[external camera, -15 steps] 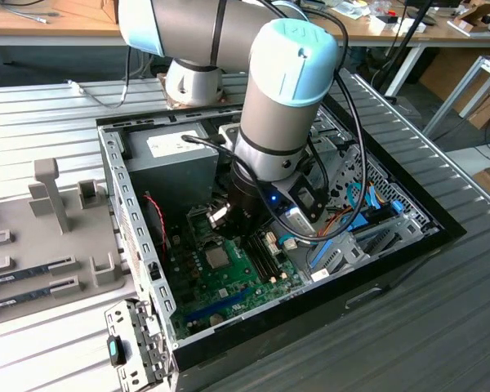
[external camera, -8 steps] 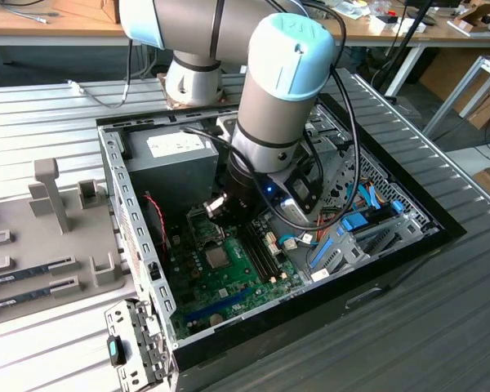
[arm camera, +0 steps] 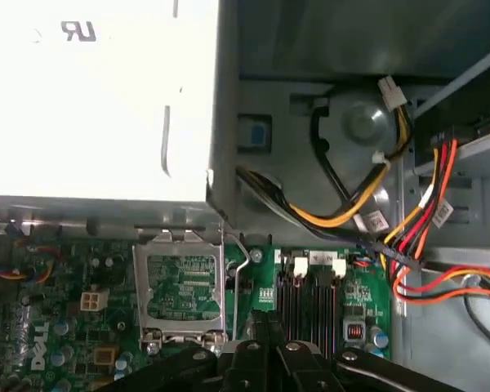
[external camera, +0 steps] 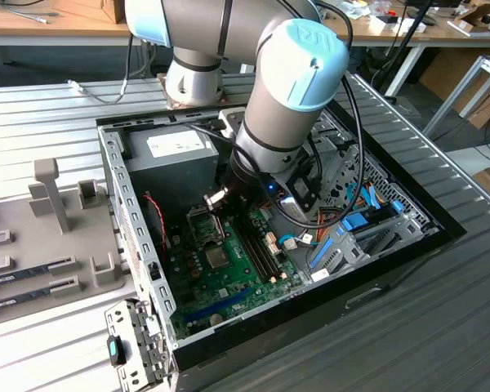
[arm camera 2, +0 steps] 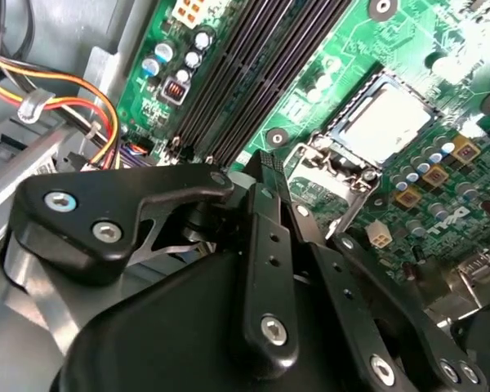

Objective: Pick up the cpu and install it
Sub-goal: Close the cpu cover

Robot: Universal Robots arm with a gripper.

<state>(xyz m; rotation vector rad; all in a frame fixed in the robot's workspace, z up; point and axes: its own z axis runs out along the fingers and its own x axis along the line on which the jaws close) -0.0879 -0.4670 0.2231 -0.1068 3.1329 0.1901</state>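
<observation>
where ribbed metal bench (external camera: 441,269) meets open case (external camera: 126,204), gripper (arm camera 2: 269,184) pinched closed, empty, above memory slot ends; socket edges glare-blurred.

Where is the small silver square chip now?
In the second wrist view, the silver square chip sits in the socket on the green motherboard, beside the dark memory slots.

Light: we see bright, even light from overhead.
Glare: power supply label (arm camera: 98,98) washed out white.
Blur: claw linkage soft up close.
</observation>
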